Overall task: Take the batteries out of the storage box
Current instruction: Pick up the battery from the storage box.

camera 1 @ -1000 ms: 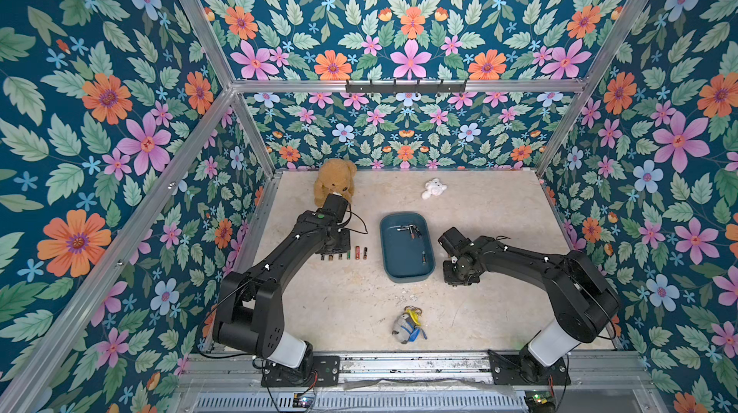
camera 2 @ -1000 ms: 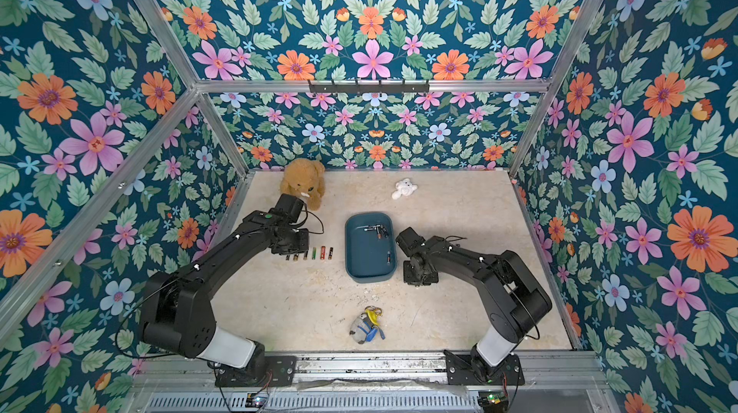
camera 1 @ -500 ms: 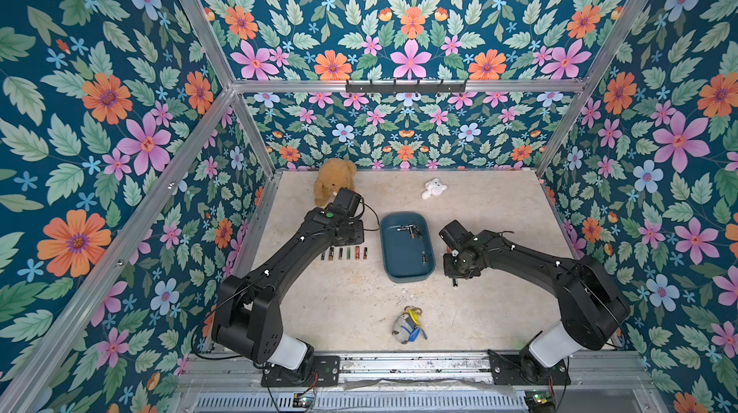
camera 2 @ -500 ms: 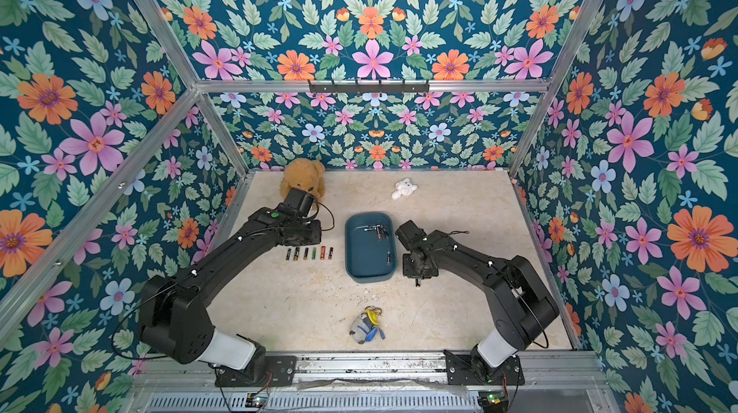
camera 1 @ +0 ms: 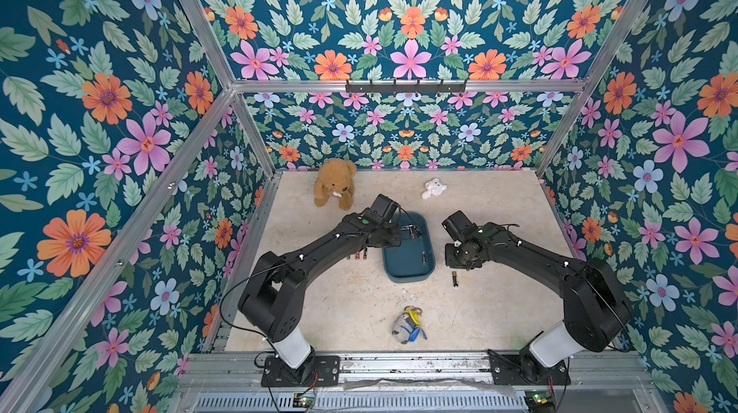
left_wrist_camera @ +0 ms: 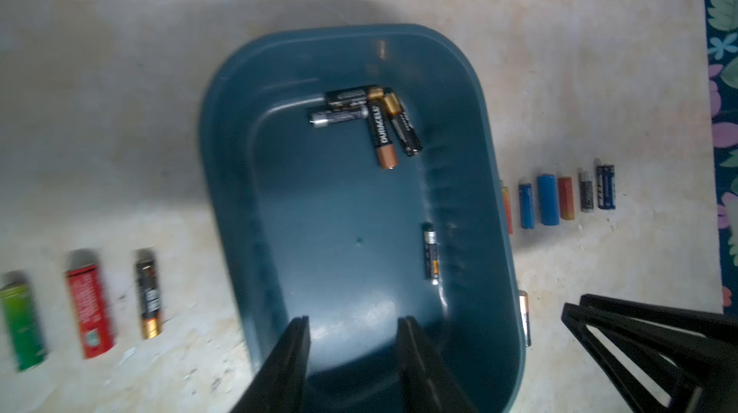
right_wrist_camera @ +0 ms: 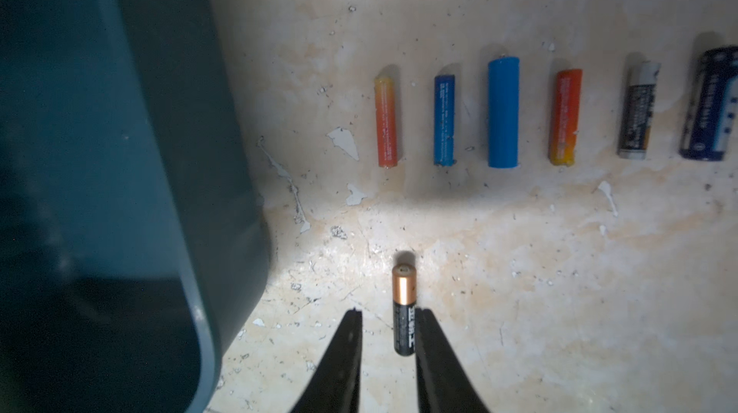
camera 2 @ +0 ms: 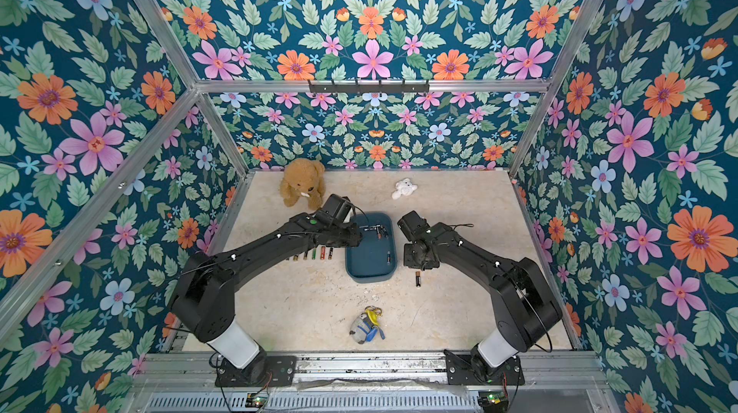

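Note:
The teal storage box (camera 1: 409, 267) (camera 2: 371, 271) lies mid-table between both arms. Several black batteries (left_wrist_camera: 381, 127) cluster at one end of it, and a single one (left_wrist_camera: 430, 253) lies by its wall (left_wrist_camera: 235, 191). My left gripper (left_wrist_camera: 353, 321) hangs open over the box's other end with nothing between its fingers. My right gripper (right_wrist_camera: 388, 313) is open beside the box (right_wrist_camera: 100, 151). A black, copper-ended battery (right_wrist_camera: 404, 307) (camera 1: 455, 278) lies on the table between its fingers, close to one of them.
Rows of batteries lie on the table on both sides of the box (camera 2: 313, 254) (right_wrist_camera: 503, 111). A brown teddy bear (camera 1: 334, 183) and a white plush (camera 1: 434, 188) sit at the back. A grey-blue toy (camera 1: 407, 325) lies at the front.
My left arm swung from the battery row on the left over to the box. My right gripper opened, and a black battery now shows on the table beneath it.

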Controlling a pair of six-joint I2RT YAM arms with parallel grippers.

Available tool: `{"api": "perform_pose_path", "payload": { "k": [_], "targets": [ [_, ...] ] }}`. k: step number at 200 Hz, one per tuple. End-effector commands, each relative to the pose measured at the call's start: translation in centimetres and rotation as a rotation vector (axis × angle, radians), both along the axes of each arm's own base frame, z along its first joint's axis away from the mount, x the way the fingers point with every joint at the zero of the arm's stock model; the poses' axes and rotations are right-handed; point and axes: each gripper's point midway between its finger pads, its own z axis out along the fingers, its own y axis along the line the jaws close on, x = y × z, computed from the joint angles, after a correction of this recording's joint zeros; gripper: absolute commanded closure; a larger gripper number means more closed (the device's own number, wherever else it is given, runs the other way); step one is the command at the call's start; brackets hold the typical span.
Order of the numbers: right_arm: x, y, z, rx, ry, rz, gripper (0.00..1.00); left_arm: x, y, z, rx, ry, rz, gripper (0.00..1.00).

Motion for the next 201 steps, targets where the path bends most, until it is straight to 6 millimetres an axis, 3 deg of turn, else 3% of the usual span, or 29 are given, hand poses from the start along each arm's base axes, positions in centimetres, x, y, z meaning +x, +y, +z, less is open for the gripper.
{"api": "perform_pose_path", "payload": {
  "k": [1, 27, 86, 129, 201],
  "targets": [
    [0.4, -0.2, 0.2, -0.006, -0.007, -0.001, 0.71, 0.3, -3.1, -0.2, -0.076, 0.004, -0.04, 0.56],
    [0.8, -0.1, -0.1, 0.007, 0.0, -0.004, 0.71, 0.0, -4.7, -1.9, -0.071, 0.042, -0.076, 0.54],
    [1.3, 0.4, -0.7, 0.049, 0.003, -0.015, 0.71, -1.0, -6.1, -4.2, -0.077, 0.111, -0.109, 0.52],
    [1.5, 0.0, -0.5, 0.055, -0.006, -0.029, 0.71, -2.1, -6.1, -6.2, -0.031, 0.147, -0.116, 0.52],
    [1.2, -1.4, -0.1, 0.058, -0.013, -0.057, 0.71, -2.3, -6.7, -7.9, 0.021, 0.158, -0.128, 0.53]
  ]
}}
